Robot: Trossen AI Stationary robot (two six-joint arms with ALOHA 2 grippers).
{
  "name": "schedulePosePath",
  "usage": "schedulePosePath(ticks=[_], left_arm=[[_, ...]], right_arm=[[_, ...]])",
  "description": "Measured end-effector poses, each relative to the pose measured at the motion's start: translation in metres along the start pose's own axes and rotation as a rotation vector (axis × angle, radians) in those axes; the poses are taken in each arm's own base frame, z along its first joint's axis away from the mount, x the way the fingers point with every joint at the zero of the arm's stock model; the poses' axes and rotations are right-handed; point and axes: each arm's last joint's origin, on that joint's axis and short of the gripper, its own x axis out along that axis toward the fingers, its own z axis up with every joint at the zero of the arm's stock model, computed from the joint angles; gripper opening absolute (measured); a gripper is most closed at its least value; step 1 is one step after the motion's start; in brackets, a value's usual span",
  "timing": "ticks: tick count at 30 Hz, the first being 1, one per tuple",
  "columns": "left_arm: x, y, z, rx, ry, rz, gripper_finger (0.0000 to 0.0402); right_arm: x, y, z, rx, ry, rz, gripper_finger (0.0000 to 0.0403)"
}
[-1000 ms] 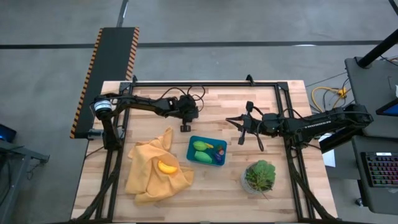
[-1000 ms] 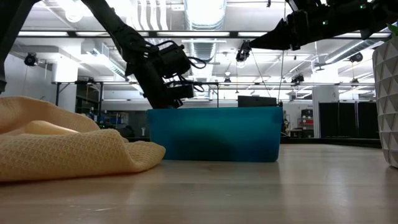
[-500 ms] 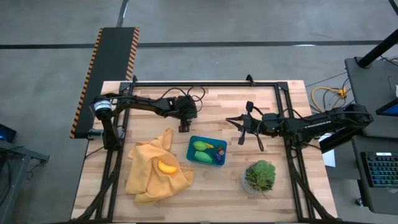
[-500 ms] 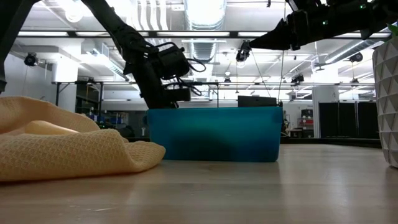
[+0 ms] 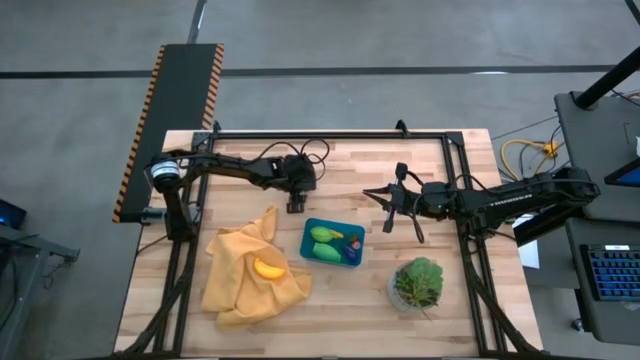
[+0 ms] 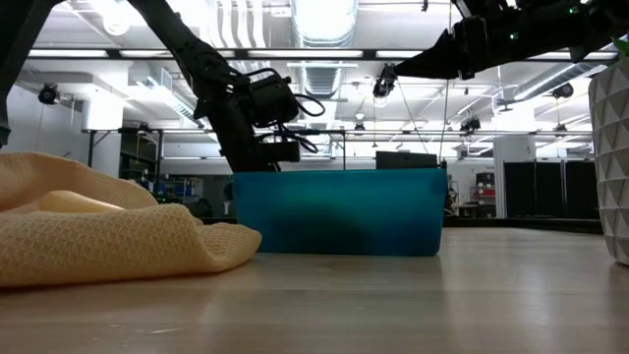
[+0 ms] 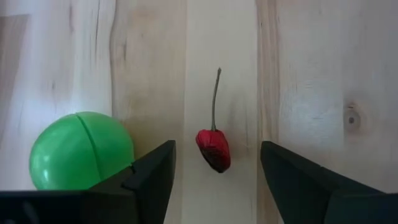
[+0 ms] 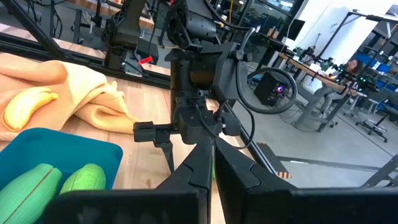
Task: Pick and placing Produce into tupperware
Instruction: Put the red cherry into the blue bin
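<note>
**Q:** how far along is the produce run?

**Me:** Roughly halfway, I'd guess. The tupperware sits centre of the overhead frame, a bit below the middle, on the desk. It already holds two green pieces plus a few small bits at its right end, too tiny for me to name.

**Q:** what's left?

**Me:** A yellow-orange piece lies on the mustard cloth, left of the tub. Then there's a red cherry with a thin stem and a green ball, both on bare wood in the middle and lower left of my left wrist frame.

**Q:** grippers?

**Me:** My left gripper hangs above the tub's upper-left corner in the overhead frame, fingers apart, the cherry between them but untouched as far as I can tell. So nothing is held. My right gripper waits upper right of the tub, fingers together, empty.
</note>
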Motion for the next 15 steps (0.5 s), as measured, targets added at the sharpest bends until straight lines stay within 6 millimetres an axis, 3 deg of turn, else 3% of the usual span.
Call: schedulePosePath(ticks=[7, 15], left_arm=[[0.0083, -0.0013, -0.0010, 0.001, 0.013, -0.009, 0.0212], [0.0099, -0.0021, -0.0010, 0.002, 0.012, -0.016, 0.0121]], right_arm=[[0.0000, 0.0000, 0.0000, 0.000, 0.000, 0.000, 0.0009], [0.0000, 0.0000, 0.0000, -0.001, 0.000, 0.000, 0.0009]])
